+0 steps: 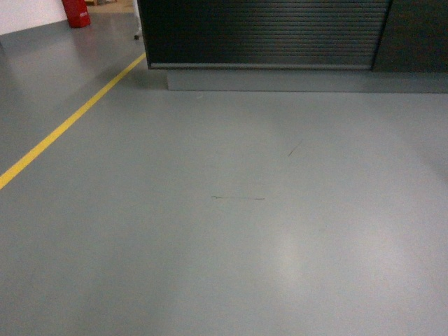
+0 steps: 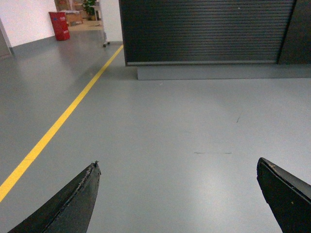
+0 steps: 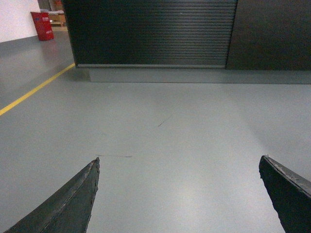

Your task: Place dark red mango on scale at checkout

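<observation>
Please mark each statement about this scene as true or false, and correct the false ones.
1. The checkout has a horizontally ribbed front. True.
2. The left gripper holds the mango. False: it is open and empty; no mango is in view.
3. A yellow line crosses the floor on the left. True.
4. The right gripper is shut. False: it is open.
5. The scale is in view. False: no view shows it.

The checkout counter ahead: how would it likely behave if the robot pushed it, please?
The checkout counter probably would not budge: it looks broad and sits on a grey plinth flush with the floor. Tipping seems unlikely for the same reason. Its ribbed front panel may flex or scratch.
</observation>
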{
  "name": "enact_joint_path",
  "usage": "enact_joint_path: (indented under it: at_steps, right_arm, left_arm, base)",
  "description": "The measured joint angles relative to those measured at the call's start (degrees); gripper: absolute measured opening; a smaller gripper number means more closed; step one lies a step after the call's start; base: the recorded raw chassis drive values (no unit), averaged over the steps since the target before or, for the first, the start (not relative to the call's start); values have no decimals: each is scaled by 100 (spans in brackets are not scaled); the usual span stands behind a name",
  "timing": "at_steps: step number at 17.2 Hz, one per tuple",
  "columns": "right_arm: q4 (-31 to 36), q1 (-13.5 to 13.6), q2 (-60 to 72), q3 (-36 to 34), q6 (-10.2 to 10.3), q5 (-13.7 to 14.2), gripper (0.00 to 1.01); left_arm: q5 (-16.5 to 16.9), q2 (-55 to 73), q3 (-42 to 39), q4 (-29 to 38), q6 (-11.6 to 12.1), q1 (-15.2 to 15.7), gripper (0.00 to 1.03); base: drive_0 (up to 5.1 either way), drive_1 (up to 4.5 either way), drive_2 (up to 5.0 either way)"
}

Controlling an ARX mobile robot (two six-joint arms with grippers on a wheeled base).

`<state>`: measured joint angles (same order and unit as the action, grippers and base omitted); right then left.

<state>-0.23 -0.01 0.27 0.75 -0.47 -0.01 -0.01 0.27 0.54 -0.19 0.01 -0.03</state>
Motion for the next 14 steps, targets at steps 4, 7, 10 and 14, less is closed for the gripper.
enact_joint_path:
  at_steps: [4, 7, 10, 14]
  right_arm:
    - [2, 0, 0, 0, 0, 0, 98]
    - [2, 0, 0, 0, -2, 0, 98]
    - [2, 0, 0, 0, 0, 0, 98]
    - [0, 0, 0, 0, 0, 0, 98]
  left_arm:
    - [-2, 0, 0, 0, 0, 0, 98]
    - [0, 0, 0, 0, 0, 0, 98]
    - [-2, 0, 0, 0, 0, 0, 98]
    - [-2, 0, 0, 0, 0, 0, 98]
  base:
    - [0, 0, 0]
    - [0, 0, 0]
    - [0, 0, 0]
    - [0, 0, 0]
